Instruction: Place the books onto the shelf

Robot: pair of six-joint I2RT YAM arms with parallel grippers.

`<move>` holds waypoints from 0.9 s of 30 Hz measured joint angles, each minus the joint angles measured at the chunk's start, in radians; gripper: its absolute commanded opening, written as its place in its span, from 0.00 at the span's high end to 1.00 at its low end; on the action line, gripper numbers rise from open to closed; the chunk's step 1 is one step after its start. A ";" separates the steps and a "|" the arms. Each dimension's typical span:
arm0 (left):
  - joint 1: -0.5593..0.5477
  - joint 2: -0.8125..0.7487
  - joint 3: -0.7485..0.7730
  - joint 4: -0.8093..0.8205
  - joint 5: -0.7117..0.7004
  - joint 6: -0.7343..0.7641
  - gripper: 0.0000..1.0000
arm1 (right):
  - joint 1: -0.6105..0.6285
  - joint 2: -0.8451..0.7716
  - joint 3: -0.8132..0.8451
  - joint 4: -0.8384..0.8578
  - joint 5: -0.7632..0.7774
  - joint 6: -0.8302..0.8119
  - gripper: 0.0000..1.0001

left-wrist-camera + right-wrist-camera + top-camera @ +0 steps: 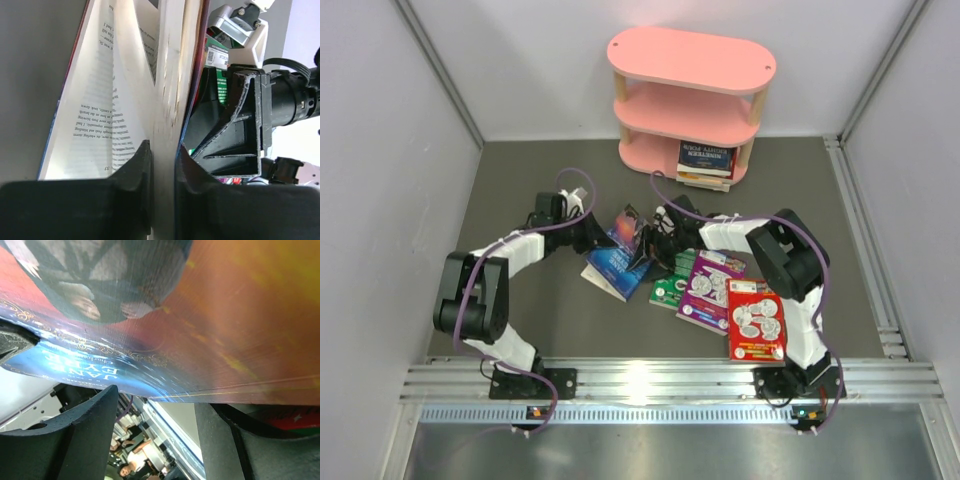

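Observation:
A blue-covered book stands half open on the mat between the two arms. My left gripper is shut on a block of its pages and one cover, while the other printed pages fan out to the left. In the left wrist view the jaws press flat on the paper. My right gripper is open just beyond the book's other side. Its glossy cover fills the right wrist view above the parted fingers. The pink shelf stands at the back, with two books on its bottom tier.
A green book, a purple book and a red book lie overlapping on the dark mat in front of the right arm. Grey walls close in both sides. An aluminium rail runs along the near edge.

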 measured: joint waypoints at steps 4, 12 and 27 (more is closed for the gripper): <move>-0.002 0.000 0.020 -0.042 -0.022 0.021 1.00 | -0.007 -0.001 -0.003 0.001 -0.012 -0.010 0.38; -0.036 0.003 0.129 -0.205 -0.032 -0.015 1.00 | -0.097 -0.087 -0.101 0.039 -0.018 0.002 0.33; -0.051 0.021 0.112 0.007 0.069 -0.418 1.00 | -0.222 -0.201 -0.302 0.406 -0.039 0.383 0.28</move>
